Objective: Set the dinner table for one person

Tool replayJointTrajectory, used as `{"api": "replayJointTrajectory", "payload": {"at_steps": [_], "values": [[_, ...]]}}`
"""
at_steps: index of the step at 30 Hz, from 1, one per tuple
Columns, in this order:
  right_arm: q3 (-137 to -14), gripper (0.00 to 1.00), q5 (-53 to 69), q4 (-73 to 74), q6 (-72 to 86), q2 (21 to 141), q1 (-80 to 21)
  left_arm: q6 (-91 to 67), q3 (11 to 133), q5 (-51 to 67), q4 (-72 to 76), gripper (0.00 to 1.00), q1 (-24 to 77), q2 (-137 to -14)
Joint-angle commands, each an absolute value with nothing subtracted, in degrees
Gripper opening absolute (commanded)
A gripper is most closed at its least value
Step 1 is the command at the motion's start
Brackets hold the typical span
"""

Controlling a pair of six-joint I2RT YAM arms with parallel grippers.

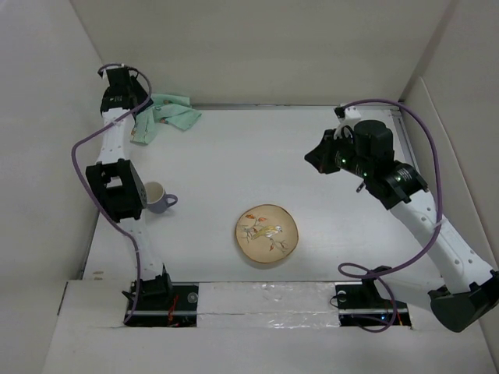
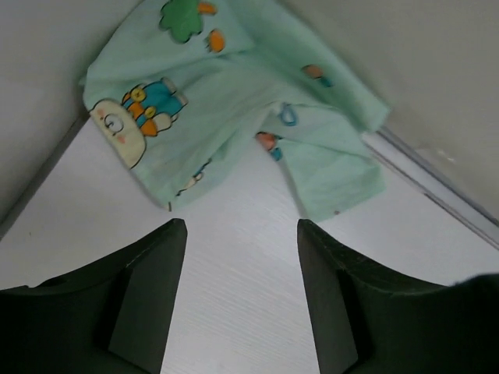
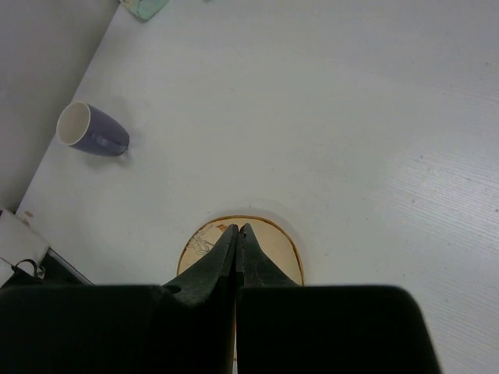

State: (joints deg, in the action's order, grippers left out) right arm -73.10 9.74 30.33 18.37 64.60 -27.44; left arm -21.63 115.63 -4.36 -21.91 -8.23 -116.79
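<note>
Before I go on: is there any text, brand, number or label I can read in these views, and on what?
No readable text in any view.
Mint-green cloth mat: cartoon pictures only, no letters.
Plate: a painted motif, too small to show any writing.
Mug: plain, no mark visible.
Dinner table: nothing printed on it.

A plate (image 1: 267,233) and mug (image 1: 156,197) sit on the dinner table (image 1: 249,156).
</note>
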Motion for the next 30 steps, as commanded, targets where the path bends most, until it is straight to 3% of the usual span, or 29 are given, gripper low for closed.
{"api": "replayJointTrajectory", "payload": {"at_steps": [1,4,10,17,22,24,26,27,30], "values": [[-72.69,0.0,10.28,27.33,18.19,63.19,-28.3,-23.12,119.09,-5.19,-24.26,0.56,-9.93,-119.97],[-73.04,0.0,10.02,28.3,18.28,64.25,-28.91,-23.9,119.88,-5.19,-23.38,0.62,-11.5,-124.27],[-73.04,0.29,8.44,27.86,20.21,65.92,-31.98,-23.12,124.1,-3.96,-22.5,0.7,-13.27,-132.36],[-74.0,0.35,6.33,26.89,21.09,68.38,-36.21,-22.5,125.15,-3.08,-22.24,0.75,-13.27,-139.12],[-74.71,0.35,5.8,26.72,21.09,69.43,-38.85,-23.2,126.82,-1.5,-21.71,0.73,-13.27,-142.12],[-75.23,0.35,5.71,26.72,21.18,70.22,-39.55,-23.38,127.62,-0.45,-21.36,0.67,-13.27,-143.52],[-75.67,0.35,5.36,26.72,21.53,70.92,-40.08,-23.73,127.97,1.65,-21.01,0.37,-13.27,-143.88],[-75.85,0.35,5.27,26.72,21.53,71.1,-40.69,-24.08,127.62,2.8,-20.14,0.15,-13.27,-143.7],[-75.94,0.35,4.75,26.11,21.8,71.54,-41.22,-24.52,125.86,5.88,-18.03,0.0,-12.05,-140.99]]}}
